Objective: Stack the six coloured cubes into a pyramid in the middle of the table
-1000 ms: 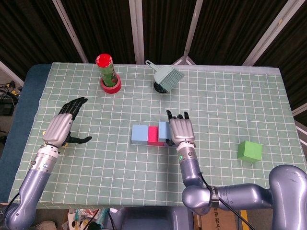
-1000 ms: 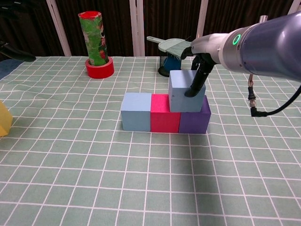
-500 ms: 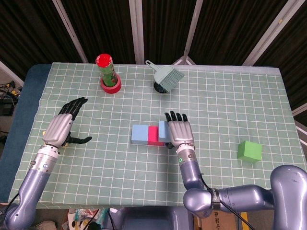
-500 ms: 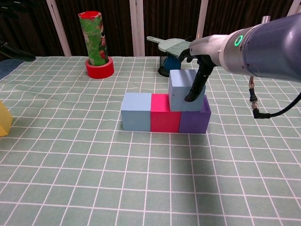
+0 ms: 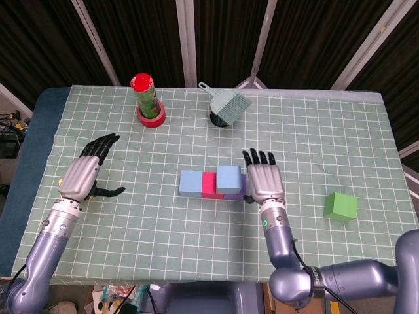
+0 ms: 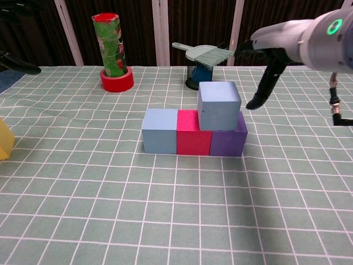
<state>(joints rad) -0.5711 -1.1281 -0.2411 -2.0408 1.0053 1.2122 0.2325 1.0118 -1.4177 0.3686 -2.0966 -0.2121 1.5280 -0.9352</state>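
The head view is looking steeply down over the whole bench [image 5: 314,124]; the chest view is facing forward, low and close, sharing the cube row [image 6: 193,132].

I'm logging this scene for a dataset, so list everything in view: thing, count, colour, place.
blue cubes: 2, light blue; one at the left end of the bottom row, one on top, over the pink and purple cubes
pink cube: 1, pink, middle of the row
purple cube: 1, purple, right end of the row
green cube: 1, green, alone at the table's right
yellow object: 1, yellow, left edge of the chest view, partly cut off
can: 1, green with red top, standing in the tape roll
tape roll: 1, red, far left
brush: 1, grey-green, far centre, on a dark holder
tablecloth: 1, green checked
left hand: open, left of the row
right hand: open, right of the stack
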